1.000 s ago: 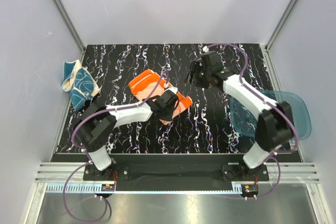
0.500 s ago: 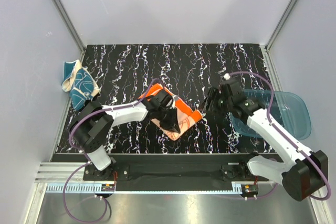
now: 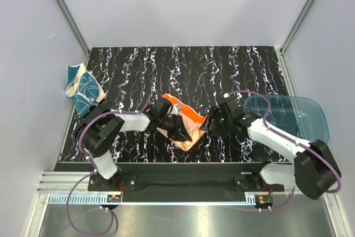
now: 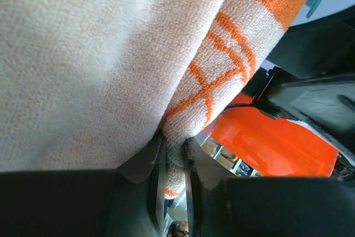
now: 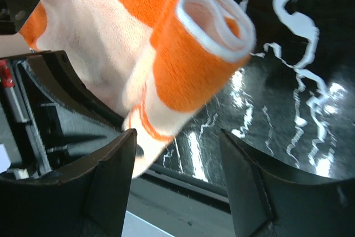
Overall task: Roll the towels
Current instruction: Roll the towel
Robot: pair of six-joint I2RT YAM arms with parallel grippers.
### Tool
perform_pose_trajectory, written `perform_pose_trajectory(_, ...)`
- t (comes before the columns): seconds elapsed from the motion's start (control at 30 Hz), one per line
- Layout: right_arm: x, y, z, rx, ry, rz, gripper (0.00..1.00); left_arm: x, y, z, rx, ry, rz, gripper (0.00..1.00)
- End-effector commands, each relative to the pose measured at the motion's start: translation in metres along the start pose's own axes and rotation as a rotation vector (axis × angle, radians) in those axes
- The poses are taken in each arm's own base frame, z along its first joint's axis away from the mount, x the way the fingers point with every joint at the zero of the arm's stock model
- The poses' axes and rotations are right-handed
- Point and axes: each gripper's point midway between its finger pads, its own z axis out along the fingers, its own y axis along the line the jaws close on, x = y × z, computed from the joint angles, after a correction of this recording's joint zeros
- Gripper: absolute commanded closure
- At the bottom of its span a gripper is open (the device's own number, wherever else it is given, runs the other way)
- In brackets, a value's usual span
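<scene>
Both arms have pulled in toward the counter's (image 3: 222,70) front middle, bringing the orange towel (image 3: 191,120) along. Teal towel (image 3: 84,88) sits crumpled far left. Left end effector (image 3: 176,130) is clenched on an orange towel fold and right end effector (image 3: 211,124) gapes released beside its loosely curled end, so keep the pinch taut and catch that curl squarely. Blue tray (image 3: 302,116) at right looks empty.

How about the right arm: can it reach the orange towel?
Probably yes: the right gripper is open beside the orange towel, nothing between them; the left gripper pinches it too.
</scene>
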Motion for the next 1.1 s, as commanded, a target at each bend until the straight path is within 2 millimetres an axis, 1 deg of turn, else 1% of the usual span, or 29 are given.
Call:
perform_pose_trajectory(0.0,-0.004,0.024,0.017,-0.083,-0.012,0.017,0.33,0.003,-0.013,-0.002,0.08,0.041,0.0,0.94)
perform_pose_trajectory(0.03,-0.004,0.029,0.02,-0.097,-0.015,0.014,0.33,0.003,-0.011,-0.001,0.077,0.04,-0.004,0.94)
perform_pose_trajectory(0.07,-0.004,0.03,0.023,-0.097,-0.012,0.015,0.33,0.003,-0.01,-0.001,0.077,0.042,-0.003,0.94)
perform_pose_trajectory(0.1,-0.002,0.029,0.03,-0.088,0.0,0.015,0.33,0.003,-0.009,-0.001,0.077,0.041,-0.005,0.94)
perform_pose_trajectory(0.17,0.0,0.03,0.036,-0.081,0.01,0.008,0.33,0.003,-0.008,0.0,0.083,0.042,-0.008,0.93)
perform_pose_trajectory(0.23,0.003,0.028,0.045,-0.064,0.025,0.008,0.36,0.003,-0.008,0.0,0.087,0.041,-0.005,0.93)
perform_pose_trajectory(0.27,0.007,0.025,0.05,-0.049,0.038,0.008,0.42,0.003,-0.007,0.0,0.085,0.04,-0.005,0.93)
perform_pose_trajectory(0.37,0.01,0.024,0.054,-0.029,0.054,0.007,0.58,0.003,-0.007,-0.001,0.08,0.031,0.003,0.91)
perform_pose_trajectory(0.4,0.013,0.019,0.054,-0.001,0.062,0.001,0.74,0.002,-0.005,-0.002,0.069,0.026,0.024,0.9)
perform_pose_trajectory(0.43,0.012,0.021,0.053,0.003,0.062,-0.007,0.86,0.001,-0.001,-0.003,0.038,0.012,0.041,0.87)
perform_pose_trajectory(0.47,0.012,0.02,0.052,0.014,0.065,-0.012,0.86,-0.001,0.0,-0.004,0.016,0.002,0.026,0.84)
perform_pose_trajectory(0.5,0.016,0.014,0.051,0.044,0.085,-0.022,0.94,-0.002,0.002,-0.006,-0.003,-0.01,0.062,0.8)
perform_pose_trajectory(0.53,0.013,0.019,0.049,0.045,0.085,-0.033,0.96,-0.003,0.011,-0.006,-0.05,-0.028,0.058,0.69)
perform_pose_trajectory(0.57,0.013,0.019,0.049,0.055,0.096,-0.041,0.98,-0.003,0.014,-0.008,-0.075,-0.039,0.064,0.62)
perform_pose_trajectory(0.6,0.018,0.013,0.049,0.093,0.124,-0.046,1.0,-0.006,0.014,-0.01,-0.09,-0.054,0.1,0.56)
perform_pose_trajectory(0.63,0.016,0.019,0.047,0.086,0.128,-0.07,1.0,-0.006,0.021,-0.014,-0.146,-0.076,0.101,0.53)
perform_pose_trajectory(0.67,0.018,0.019,0.047,0.094,0.143,-0.079,1.0,-0.007,0.024,-0.017,-0.179,-0.087,0.142,0.47)
perform_pose_trajectory(0.7,0.022,0.014,0.048,0.121,0.175,-0.092,1.0,-0.007,0.022,-0.024,-0.221,-0.096,0.153,0.45)
perform_pose_trajectory(0.73,0.022,0.021,0.047,0.115,0.184,-0.105,1.0,-0.012,0.026,-0.026,-0.283,-0.135,0.185,0.42)
perform_pose_trajectory(0.77,0.023,0.02,0.047,0.124,0.2,-0.113,1.0,-0.014,0.026,-0.03,-0.318,-0.151,0.232,0.41)
perform_pose_trajectory(0.8,0.029,0.016,0.048,0.148,0.239,-0.129,1.0,-0.016,0.017,-0.039,-0.353,-0.179,0.267,0.41)
perform_pose_trajectory(0.83,0.028,0.022,0.047,0.144,0.248,-0.138,1.0,-0.02,0.019,-0.042,-0.432,-0.233,0.325,0.39)
perform_pose_trajectory(0.87,0.03,0.02,0.049,0.158,0.268,-0.146,1.0,-0.022,0.014,-0.046,-0.462,-0.252,0.387,0.38)
perform_pose_trajectory(0.9,0.033,0.017,0.047,0.174,0.291,-0.162,1.0,-0.02,0.009,-0.052,-0.496,-0.27,0.426,0.38)
perform_pose_trajectory(0.93,0.03,0.023,0.047,0.167,0.292,-0.173,1.0,-0.023,0.0,-0.054,-0.526,-0.315,0.489,0.37)
perform_pose_trajectory(1.0,0.032,0.02,0.048,0.188,0.319,-0.19,1.0,-0.02,-0.008,-0.056,-0.556,-0.345,0.566,0.37)
perform_pose_trajectory(1.03,0.03,0.024,0.048,0.182,0.321,-0.198,1.0,-0.023,-0.008,-0.059,-0.576,-0.371,0.582,0.37)
perform_pose_trajectory(1.07,0.032,0.021,0.049,0.197,0.339,-0.206,1.0,-0.025,-0.01,-0.062,-0.59,-0.4,0.601,0.37)
